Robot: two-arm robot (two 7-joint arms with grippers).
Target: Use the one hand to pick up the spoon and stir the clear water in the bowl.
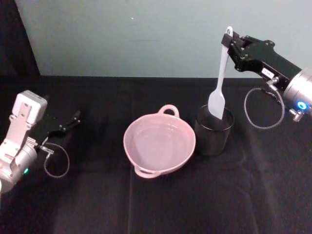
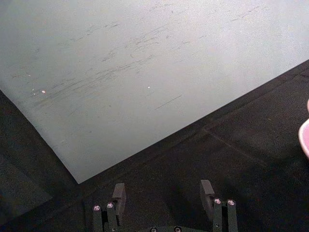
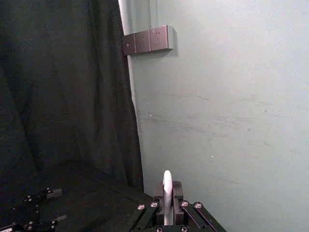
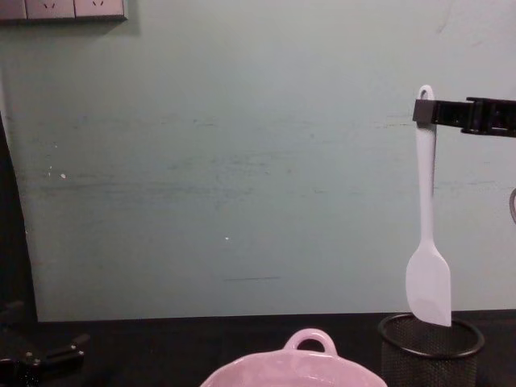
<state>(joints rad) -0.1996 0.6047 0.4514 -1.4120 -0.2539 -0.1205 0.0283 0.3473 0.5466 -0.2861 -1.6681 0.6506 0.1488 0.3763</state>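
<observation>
My right gripper (image 1: 232, 41) is raised at the back right and shut on the top of the white spoon's (image 1: 220, 80) handle. The spoon hangs upright, its paddle tip at the mouth of the black mesh cup (image 1: 213, 131). From the chest, the spoon (image 4: 426, 210) hangs from the right gripper (image 4: 425, 111) over the cup (image 4: 431, 348). The wrist view has the handle's end (image 3: 167, 186) pinched between the jaws. The pink bowl (image 1: 190, 146) stands left of the cup, with clear water (image 1: 156, 141) in it. My left gripper (image 1: 74, 118) rests open at the far left.
A black cloth (image 1: 97, 204) covers the table, and a pale green wall (image 1: 146, 39) stands behind it. The cup nearly touches the bowl's right side. The bowl's loop handle (image 4: 310, 339) faces the wall. A cable loop (image 1: 263, 109) hangs under the right arm.
</observation>
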